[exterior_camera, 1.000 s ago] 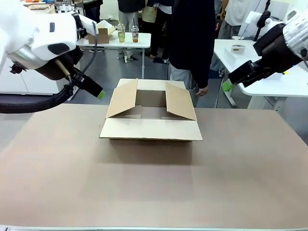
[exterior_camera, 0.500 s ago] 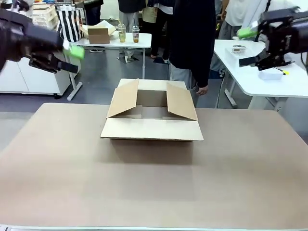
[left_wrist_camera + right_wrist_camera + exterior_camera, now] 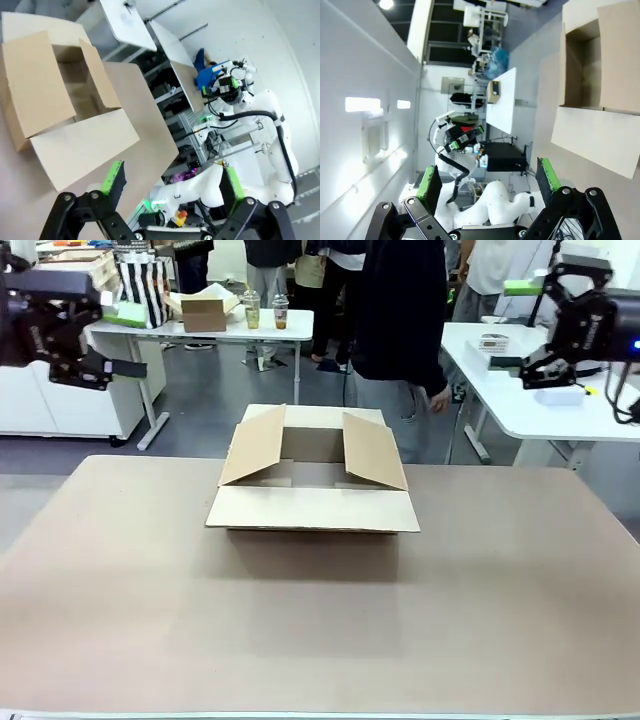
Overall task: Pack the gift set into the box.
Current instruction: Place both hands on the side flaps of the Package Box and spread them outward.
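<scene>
The box (image 3: 312, 508) sits open on the far middle of the brown table, its four flaps spread and its inside bare. It also appears in the left wrist view as the box (image 3: 60, 100) and in the right wrist view as the box (image 3: 600, 90). My left gripper (image 3: 126, 340) hangs high at the far left, open and holding nothing, well away from the box. My right gripper (image 3: 512, 324) is high at the far right, also open with nothing held. Both wrist views show wide-spread green pads: left gripper (image 3: 172, 182), right gripper (image 3: 488, 179). The gift set is out of view.
A person in dark clothes (image 3: 400, 310) stands just behind the box, one hand (image 3: 437, 398) hanging by the side. A white table (image 3: 560, 415) is at the right, and another white table (image 3: 235, 325) with a small carton and cups stands behind. The brown table (image 3: 320, 620) stretches wide in front.
Both arms have lifted and turned their grippers toward level, high at the picture's sides. The person's hand has shifted a little to the right. The box has not moved.
</scene>
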`<state>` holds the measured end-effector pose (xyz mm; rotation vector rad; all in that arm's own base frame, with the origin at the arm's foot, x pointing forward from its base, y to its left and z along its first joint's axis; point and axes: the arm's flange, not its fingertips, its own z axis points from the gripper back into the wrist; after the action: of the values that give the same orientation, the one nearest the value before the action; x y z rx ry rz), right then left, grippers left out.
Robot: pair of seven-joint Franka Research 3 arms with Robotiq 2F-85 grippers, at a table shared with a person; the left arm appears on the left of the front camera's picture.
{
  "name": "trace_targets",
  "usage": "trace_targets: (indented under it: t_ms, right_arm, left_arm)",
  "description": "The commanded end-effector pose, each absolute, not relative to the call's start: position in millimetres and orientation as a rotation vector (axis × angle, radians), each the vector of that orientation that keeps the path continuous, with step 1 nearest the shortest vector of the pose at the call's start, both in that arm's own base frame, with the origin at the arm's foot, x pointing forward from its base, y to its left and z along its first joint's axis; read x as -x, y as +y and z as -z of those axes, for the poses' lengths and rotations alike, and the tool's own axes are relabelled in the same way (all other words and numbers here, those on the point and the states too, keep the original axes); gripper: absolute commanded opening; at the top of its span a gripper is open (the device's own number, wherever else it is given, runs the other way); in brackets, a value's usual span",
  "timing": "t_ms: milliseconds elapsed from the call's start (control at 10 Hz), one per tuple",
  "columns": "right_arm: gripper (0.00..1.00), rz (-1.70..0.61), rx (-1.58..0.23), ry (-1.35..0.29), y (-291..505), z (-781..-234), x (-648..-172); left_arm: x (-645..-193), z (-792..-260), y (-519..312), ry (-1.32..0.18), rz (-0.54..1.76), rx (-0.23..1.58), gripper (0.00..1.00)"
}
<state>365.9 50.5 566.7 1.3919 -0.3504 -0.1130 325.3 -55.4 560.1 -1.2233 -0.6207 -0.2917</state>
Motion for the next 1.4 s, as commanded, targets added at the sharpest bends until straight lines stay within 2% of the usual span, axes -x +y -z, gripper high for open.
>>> trace_targets:
  t_ms: [0,600,700,900,1100,1300]
  right_arm:
    - [1.00,0.064,-1.366,-0.371,48,-574,-365]
    - [1.00,0.064,-1.366,-0.371,48,-574,-365]
    - [1.00,0.064,-1.366,-0.371,48,-574,-365]
    - [1.00,0.064,-1.366,-0.371,48,-574,-365]
    - [1.00,0.064,-1.366,-0.371,48,-574,-365]
    - [1.00,0.064,-1.366,-0.371,48,-574,-365]
  left_arm:
    - [-324,-566,-54,-0.638,0.330,1.214,1.00]
    - [-320,-566,-51,-0.611,0.311,1.198,1.00]
    - [-325,-595,-67,-0.581,0.238,1.086,1.00]
    - [-366,-627,-122,-0.407,0.216,0.774,1.00]
    - [-423,-626,-174,-0.259,0.181,0.595,1.00]
    - [-461,-602,-220,-0.209,0.199,0.449,1.00]
